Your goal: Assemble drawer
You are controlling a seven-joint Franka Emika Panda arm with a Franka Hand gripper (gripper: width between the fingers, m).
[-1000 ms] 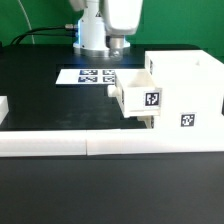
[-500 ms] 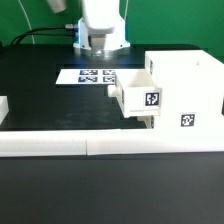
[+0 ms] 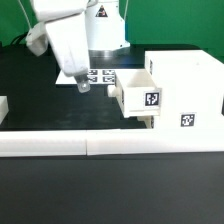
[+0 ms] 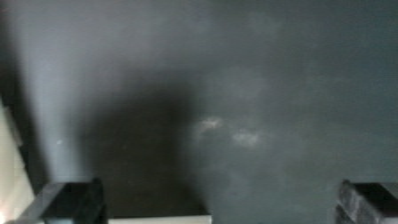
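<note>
The drawer's tall white shell (image 3: pixel 186 84) stands at the exterior view's right, with a tag on its front. A shallow white tray (image 3: pixel 138 96), also tagged, sits partly inside the shell and sticks out toward the exterior view's left. My gripper (image 3: pixel 81 84) hangs low over the black table, left of the tray and apart from it. In the wrist view my gripper (image 4: pixel 221 205) is open, its dark fingers (image 4: pixel 71 204) wide apart over bare black table, with nothing between them.
The marker board (image 3: pixel 103 76) lies behind the tray, partly hidden by my gripper. Long low white bars (image 3: pixel 90 145) run along the front of the table. A small white part (image 3: pixel 3 108) shows at the exterior view's left edge.
The arm has swung from the back centre toward the exterior view's left and come down in front of the marker board. The shell and tray have not moved.
</note>
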